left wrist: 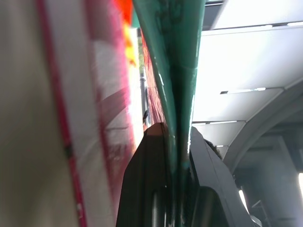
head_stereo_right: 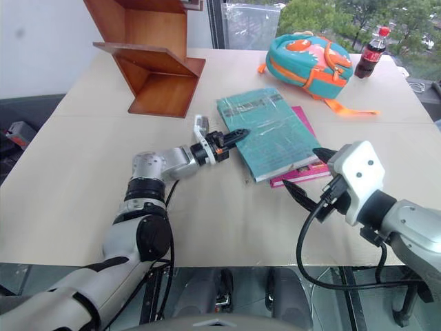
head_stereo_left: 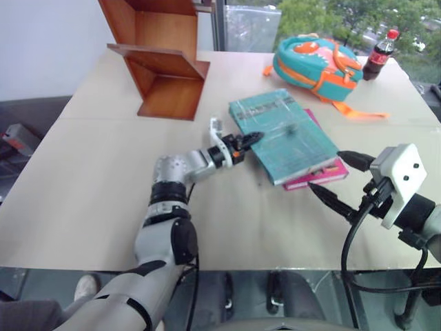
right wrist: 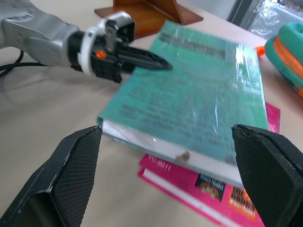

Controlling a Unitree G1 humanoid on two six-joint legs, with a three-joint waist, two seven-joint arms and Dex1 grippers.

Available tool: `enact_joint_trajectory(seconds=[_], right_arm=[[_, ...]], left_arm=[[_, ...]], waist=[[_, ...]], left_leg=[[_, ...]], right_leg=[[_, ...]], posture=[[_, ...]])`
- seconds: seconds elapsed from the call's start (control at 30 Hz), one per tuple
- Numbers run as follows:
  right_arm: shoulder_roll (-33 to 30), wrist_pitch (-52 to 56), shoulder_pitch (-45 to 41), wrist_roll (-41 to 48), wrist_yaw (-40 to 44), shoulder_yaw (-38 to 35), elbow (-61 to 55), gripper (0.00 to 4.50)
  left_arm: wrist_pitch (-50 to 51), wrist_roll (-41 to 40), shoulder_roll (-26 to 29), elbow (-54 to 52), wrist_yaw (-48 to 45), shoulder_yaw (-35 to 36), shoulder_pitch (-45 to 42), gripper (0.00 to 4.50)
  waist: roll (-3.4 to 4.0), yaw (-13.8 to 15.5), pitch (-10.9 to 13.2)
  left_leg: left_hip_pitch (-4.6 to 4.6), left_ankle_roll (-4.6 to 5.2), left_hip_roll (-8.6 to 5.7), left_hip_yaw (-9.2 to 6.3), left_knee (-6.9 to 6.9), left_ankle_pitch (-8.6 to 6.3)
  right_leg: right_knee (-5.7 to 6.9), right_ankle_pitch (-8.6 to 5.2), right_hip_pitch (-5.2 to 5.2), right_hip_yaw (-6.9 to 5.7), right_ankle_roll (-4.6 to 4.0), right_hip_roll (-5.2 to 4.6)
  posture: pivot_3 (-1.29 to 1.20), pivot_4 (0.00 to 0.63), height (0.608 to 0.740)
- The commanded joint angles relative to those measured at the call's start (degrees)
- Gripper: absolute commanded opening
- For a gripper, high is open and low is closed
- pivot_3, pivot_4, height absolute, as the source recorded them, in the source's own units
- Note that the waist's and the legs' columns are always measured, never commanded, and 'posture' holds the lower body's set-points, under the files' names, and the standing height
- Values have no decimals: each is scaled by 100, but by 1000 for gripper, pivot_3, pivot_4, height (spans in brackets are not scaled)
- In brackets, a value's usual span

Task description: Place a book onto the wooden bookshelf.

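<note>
Teal book pinched at near-left edge by left gripper, resting atop pink book on table. Right gripper spread wide, near book's other edge, not touching. Wooden bookshelf well beyond left gripper.
</note>
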Motion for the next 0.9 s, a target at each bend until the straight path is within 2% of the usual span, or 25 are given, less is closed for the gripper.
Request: enact_joint_trajectory(seconds=[0.03, 0.13, 0.23, 0.3, 0.43, 0.63, 0.77, 0.9], right_arm=[[-64, -157, -117, -5, 25, -35, 31, 4500], [-33, -243, -297, 16, 77, 24, 174, 4500], [17, -491, -257, -15, 326, -59, 327, 4500], [35, -671, -278, -133, 471, 23, 479, 4500], [122, -1029, -429, -421, 682, 345, 778, 4500], [321, -1322, -645, -752, 796, 753, 1030, 4500], [447, -1445, -771, -919, 834, 963, 1135, 4500], [538, -1512, -935, -1059, 829, 1051, 1216, 4500]], left_arm=[[-56, -104, 192, -1397, -557, -531, -2, 96], [-495, 183, 484, -2390, -1073, -1188, 1, 96], [-2233, 1353, 1101, -3306, -1989, -2211, -162, 96], [-3677, 2250, 1430, -3233, -2439, -2673, -401, 96], [-6980, 4129, 2121, -2211, -2732, -3231, -1128, 96], [-9383, 5884, 2975, -158, -2324, -3722, -2346, 96], [-9669, 7454, 3696, 1393, -1839, -4499, -3315, 96], [-9427, 8282, 3918, 2482, -1645, -5032, -3906, 96]], waist=[[-1, 4, 1], [-2, 7, 2], [-1, 6, 1], [0, 7, 1], [0, 5, 1], [0, 2, 2], [-8, -3, 7], [-9, -2, 8]], left_leg=[[-1, 0, -1, -1, 0, 0], [-3, -1, -2, 0, 0, 0], [-1, -1, -4, 2, -1, 0], [3, -2, -4, 7, -1, 0], [4, -1, -3, 12, -1, 0], [-4, 4, 0, 12, -5, -3], [-22, 9, -2, 19, -8, -5], [-59, 11, -2, 35, -7, -6]], right_leg=[[-2, 0, 0, -1, -1, -1], [-4, 2, 1, -2, -2, -1], [-5, 2, 1, -10, -3, -1], [-4, 2, 2, -10, -4, 1], [-6, 2, 1, -8, -4, 2], [-10, 2, -7, -8, -4, 4], [-11, 0, -24, -8, 0, 5], [-5, -10, -70, 5, 19, 5]], posture=[[0, 150, 740], [0, 150, 740], [0, 150, 740], [0, 150, 740], [0, 150, 740], [0, 150, 740], [0, 150, 740], [0, 150, 740]])
